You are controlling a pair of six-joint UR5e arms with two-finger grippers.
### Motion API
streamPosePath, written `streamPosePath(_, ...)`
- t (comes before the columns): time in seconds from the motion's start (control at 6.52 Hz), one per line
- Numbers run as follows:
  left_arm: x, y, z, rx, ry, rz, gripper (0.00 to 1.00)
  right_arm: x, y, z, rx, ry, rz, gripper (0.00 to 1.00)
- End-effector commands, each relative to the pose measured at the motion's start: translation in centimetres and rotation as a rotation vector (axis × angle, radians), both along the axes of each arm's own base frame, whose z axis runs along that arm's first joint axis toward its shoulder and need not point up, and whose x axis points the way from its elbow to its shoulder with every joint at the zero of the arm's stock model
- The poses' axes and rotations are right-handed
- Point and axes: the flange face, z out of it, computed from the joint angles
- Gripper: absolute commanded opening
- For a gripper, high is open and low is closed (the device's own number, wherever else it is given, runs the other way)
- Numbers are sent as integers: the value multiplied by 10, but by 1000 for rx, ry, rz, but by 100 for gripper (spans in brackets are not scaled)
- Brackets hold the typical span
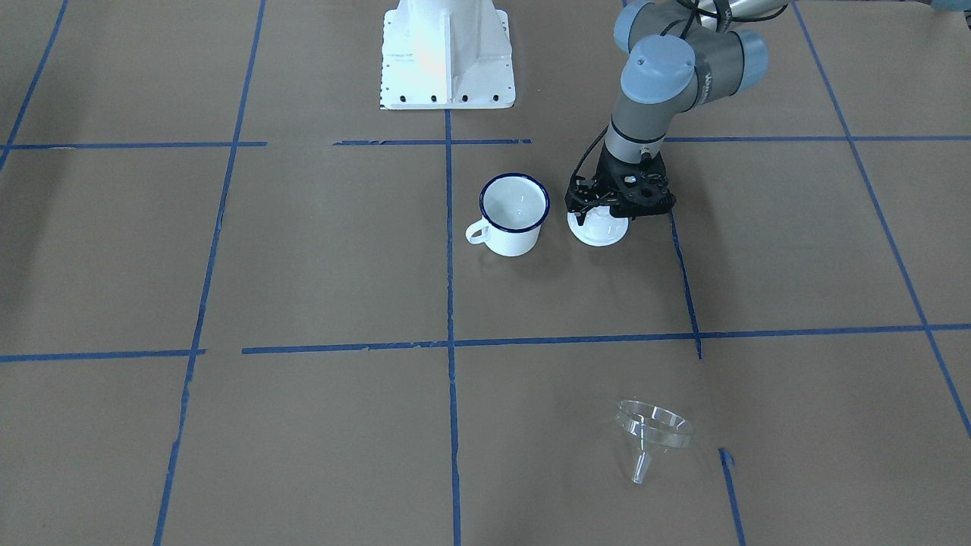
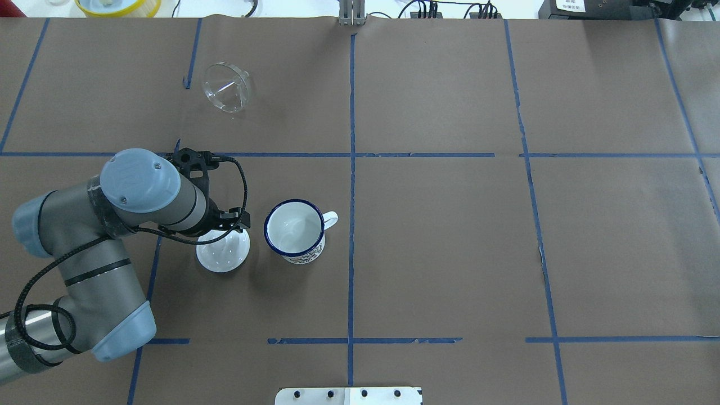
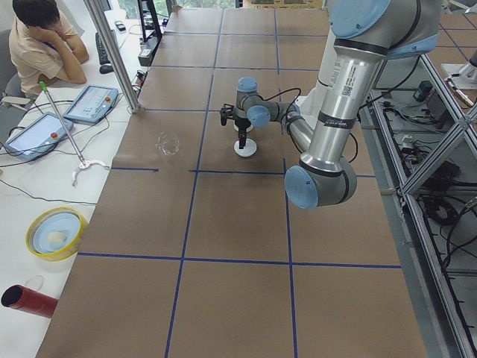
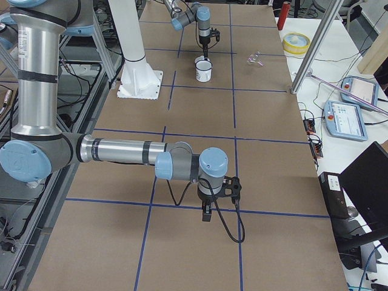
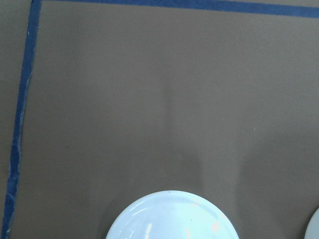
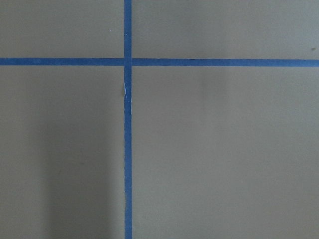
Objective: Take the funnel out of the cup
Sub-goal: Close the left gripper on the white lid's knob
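Observation:
The clear funnel [image 1: 654, 434] lies on its side on the brown table, far from the cup; it also shows in the overhead view [image 2: 226, 87]. The white mug with a blue rim [image 1: 514, 213] stands upright and empty near the table's middle [image 2: 295, 230]. My left gripper [image 1: 603, 214] is down on a round white lid [image 1: 599, 231] just beside the mug, its fingers close together at the lid's knob. The lid's edge shows in the left wrist view [image 5: 172, 216]. My right gripper [image 4: 207, 213] hangs over bare table far from these things; it is wide open.
Blue tape lines divide the brown paper table. The robot's white base plate [image 1: 447, 57] is at the back. A yellow bowl [image 2: 118, 5] sits off the far edge. An operator sits at a side desk [image 3: 41, 41].

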Motion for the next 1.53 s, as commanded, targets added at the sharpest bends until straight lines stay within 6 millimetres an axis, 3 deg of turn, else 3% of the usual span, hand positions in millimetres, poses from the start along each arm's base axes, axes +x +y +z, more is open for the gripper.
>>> streamPosePath(0.0,-1,1,-1,1,2,1,66,0,0,0,0,0,0,100)
streamPosePath(0.92,-2,4,-3,-2,6,6,67,0,-1,-1,2,0,0,100)
streamPosePath(1.07,-2,5,-3,-2,6,7,64,0,0,0,0,0,0,100)
streamPosePath(1.23,-2,6,-2,-3,4,7,53,0,0,0,0,0,0,100)
streamPosePath(1.38,-3,6,-1,-4,3,7,53,0,0,0,0,0,0,100)
